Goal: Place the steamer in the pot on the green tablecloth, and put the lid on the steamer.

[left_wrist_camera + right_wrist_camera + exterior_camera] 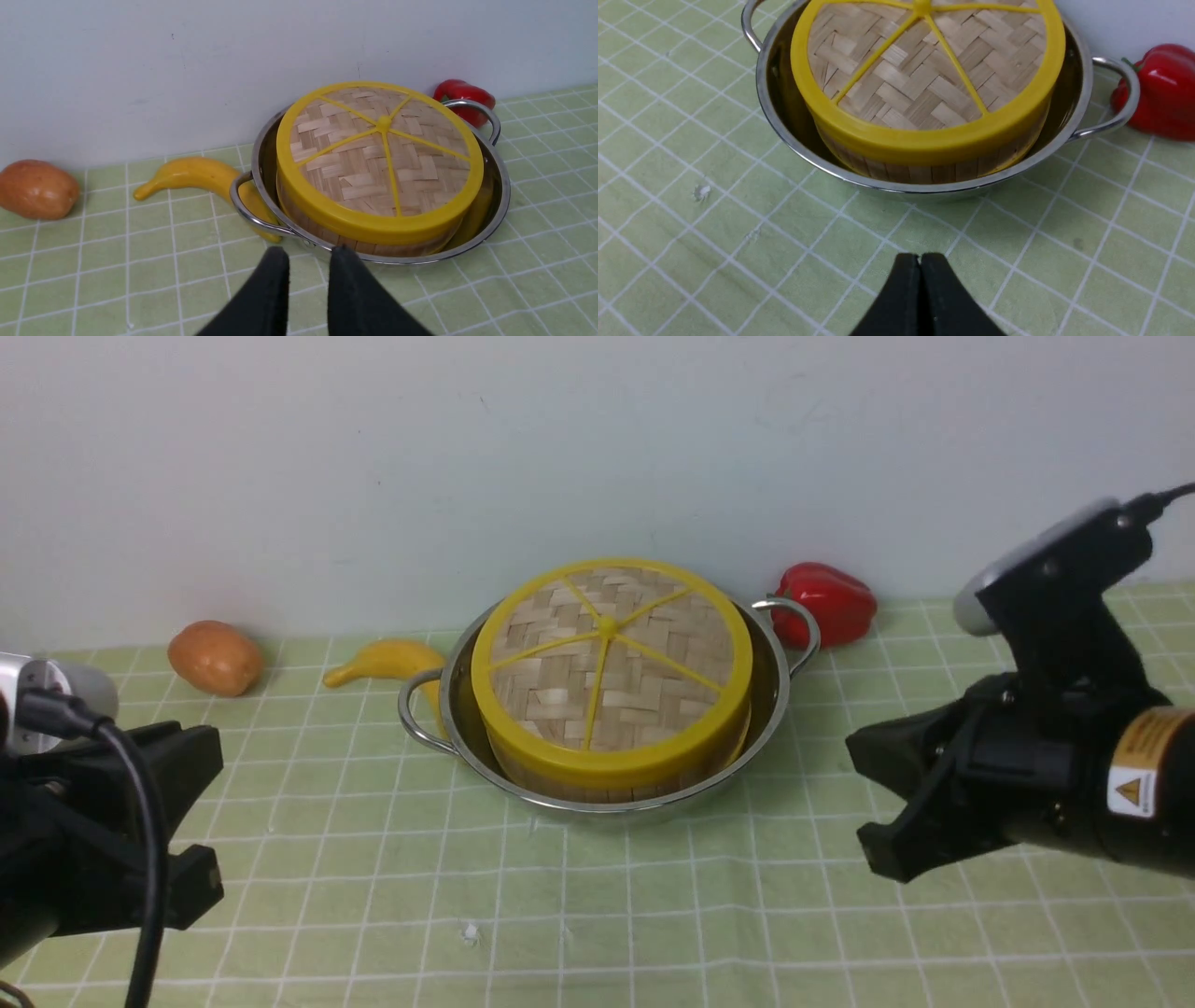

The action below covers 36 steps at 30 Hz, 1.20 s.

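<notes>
Inside pot (780,709): steamer (560,784), lid (611,663) on, contents hidden.

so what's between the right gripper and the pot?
Nothing: only bare green tablecloth lies between the right gripper and the pot, clearest in the right wrist view. The red pepper sits off to the side.

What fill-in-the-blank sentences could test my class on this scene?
1. The woven bamboo lid covers the bamboo steamer, which sits inside the shiny steel ____.
2. Beside the pot's right handle lies a red ____.
3. The right gripper is ____.
4. The yellow banana lies between the pot and the brown ____.

Missing: pot; pepper; shut; potato
</notes>
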Each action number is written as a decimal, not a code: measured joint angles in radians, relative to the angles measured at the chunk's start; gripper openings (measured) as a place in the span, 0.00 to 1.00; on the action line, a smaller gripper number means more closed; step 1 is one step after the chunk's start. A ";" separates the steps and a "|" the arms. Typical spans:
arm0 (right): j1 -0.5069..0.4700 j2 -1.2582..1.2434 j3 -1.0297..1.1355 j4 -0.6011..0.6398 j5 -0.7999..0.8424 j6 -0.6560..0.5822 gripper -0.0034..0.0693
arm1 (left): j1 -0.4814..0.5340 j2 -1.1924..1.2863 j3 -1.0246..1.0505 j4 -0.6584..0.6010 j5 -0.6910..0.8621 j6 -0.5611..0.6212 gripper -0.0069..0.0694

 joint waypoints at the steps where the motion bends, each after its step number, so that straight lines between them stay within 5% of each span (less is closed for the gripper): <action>1: 0.000 0.000 0.005 0.000 -0.001 0.000 0.04 | 0.000 0.000 0.000 0.000 0.000 0.000 0.27; 8: 0.000 -0.002 0.011 -0.010 -0.006 -0.002 0.05 | 0.000 0.000 0.000 0.000 0.000 0.000 0.28; 16: -0.023 -0.048 0.011 -0.176 -0.017 -0.025 0.07 | 0.000 0.000 0.000 0.000 0.000 0.000 0.29; 27: -0.418 -0.483 0.205 -0.140 -0.135 0.089 0.12 | 0.000 0.000 0.000 0.000 0.003 0.000 0.31; 36: -0.559 -0.923 0.565 -0.106 -0.161 0.105 0.15 | 0.000 0.000 0.000 0.000 0.003 0.000 0.32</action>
